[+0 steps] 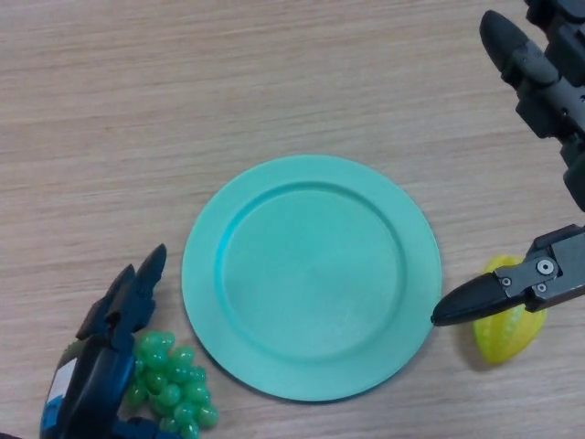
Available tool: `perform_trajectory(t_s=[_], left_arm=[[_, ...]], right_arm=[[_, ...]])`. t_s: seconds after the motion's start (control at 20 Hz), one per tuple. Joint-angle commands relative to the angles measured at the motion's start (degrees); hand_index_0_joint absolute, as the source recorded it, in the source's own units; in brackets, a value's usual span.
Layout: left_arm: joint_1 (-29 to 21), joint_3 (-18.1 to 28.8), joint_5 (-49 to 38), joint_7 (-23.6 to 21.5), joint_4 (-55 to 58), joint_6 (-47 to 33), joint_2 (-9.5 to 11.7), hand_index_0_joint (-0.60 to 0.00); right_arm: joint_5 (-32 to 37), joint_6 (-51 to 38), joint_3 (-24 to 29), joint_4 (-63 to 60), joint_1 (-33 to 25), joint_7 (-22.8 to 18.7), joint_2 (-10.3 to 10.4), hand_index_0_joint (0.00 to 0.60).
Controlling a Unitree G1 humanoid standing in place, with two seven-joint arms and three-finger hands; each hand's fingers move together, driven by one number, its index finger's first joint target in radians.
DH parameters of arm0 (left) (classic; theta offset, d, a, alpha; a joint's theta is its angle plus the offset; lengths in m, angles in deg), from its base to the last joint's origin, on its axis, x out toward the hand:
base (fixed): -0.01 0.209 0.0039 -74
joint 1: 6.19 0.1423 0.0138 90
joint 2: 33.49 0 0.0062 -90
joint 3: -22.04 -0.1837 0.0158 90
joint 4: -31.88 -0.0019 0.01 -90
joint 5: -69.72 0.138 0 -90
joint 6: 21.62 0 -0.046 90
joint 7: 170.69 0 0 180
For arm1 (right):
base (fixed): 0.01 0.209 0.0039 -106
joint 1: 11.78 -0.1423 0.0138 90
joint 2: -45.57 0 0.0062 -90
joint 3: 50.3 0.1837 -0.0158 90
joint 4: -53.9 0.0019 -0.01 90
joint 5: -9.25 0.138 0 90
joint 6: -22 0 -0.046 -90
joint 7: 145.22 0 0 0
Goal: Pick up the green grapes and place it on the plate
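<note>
A bunch of green grapes (171,382) lies on the wooden table at the bottom left, just off the rim of the teal plate (311,274). The plate sits in the middle and holds nothing. My left hand (96,366) is right beside the grapes on their left and touches them. Its fingers (139,291) point straight up past the bunch, and part of it shows under the grapes' lower edge. It is open. My right hand (548,87) is open at the right edge, its thumb tip (462,306) close to the plate's right rim.
A yellow starfruit (507,329) lies on the table right of the plate, partly under my right thumb. The wooden table (183,91) stretches bare behind the plate.
</note>
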Motion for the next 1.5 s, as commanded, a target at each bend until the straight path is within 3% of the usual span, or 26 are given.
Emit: perform_trajectory(t_s=[0.05, 0.1, 0.15, 0.2, 0.25, 0.3, 0.6, 0.9, 1.05, 1.2, 1.25, 1.4, 1.5], left_arm=[[1.09, -0.01, -5.44, 1.73, 4.37, -1.86, 1.0, -0.35], [1.93, -0.13, -6.58, 3.43, 5.6, -1.5, 1.24, -0.45], [4.78, -0.41, -8.64, 10.12, 8.51, -2.49, 2.7, -0.593], [5.82, -0.51, -8.97, 13.2, 9.63, -1.13, 2.93, -0.6], [7.68, -0.35, -9.42, 18.33, 11.62, 2.0, 3.16, -0.6], [7.88, 0.09, -8.83, 18.67, 11.62, 1.81, 3.02, -0.6], [8.17, 3.41, -10.34, 15.89, 15.26, 1.14, 0.09, -0.6], [9.01, 6.43, -13.88, 17.5, 37.76, 7.88, -1.42, -0.6], [3.5, 5.31, -17.03, 21.18, 50.26, 21.55, -1.51, -0.6], [-3.74, 0.94, -13.28, 21.66, 54.12, 30.88, -1.0, -0.6], [-6.51, -1.77, -7.39, 21.42, 53.58, 29.36, 0.93, -0.6], [-11.18, -1.63, -13.98, 16.64, 53.68, 29.72, -0.88, -0.6], [-11.09, -1.68, -13.91, 15.86, 52.79, 29.21, -0.48, -0.401]], right_arm=[[2.16, -8.42, 3.16, 2.75, -1.47, -2.11, -2.3, 0.0], [2.74, -8.41, 3.08, 2.75, -1.44, -2.67, -2.68, 0.0], [4.8, -8.44, 2.64, 2.75, -1.33, -4.66, -4.02, 0.0], [5.5, -8.73, 2.55, 2.75, -1.21, -5.3, -4.5, 0.0], [6.98, -9.01, 2.32, 2.75, -1.39, -6.81, -5.62, 0.0], [7.62, -9.24, 2.19, 2.75, -1.38, -7.48, -6.11, 0.0], [9.19, -11.93, 0.76, 2.75, -0.3, -9.89, -7.95, 0.0], [11.53, -13.55, 0.8, 2.75, 0.03, -12.18, -10.5, 0.0], [11.55, -14.83, 0.61, 2.75, 0.59, -12.8, -11.58, 0.0], [12.26, -15.66, 0.34, 2.75, 0.9, -13.81, -12.9, 0.0], [13.06, -15.66, 0.59, 2.75, 0.78, -14.26, -13.59, 0.0], [13.43, -16.41, 1.14, 2.75, 1.28, -14.48, -14.37, 0.0], [13.0, -16.34, 1.06, 2.75, 1.27, -14.33, -14.2, 0.0]])
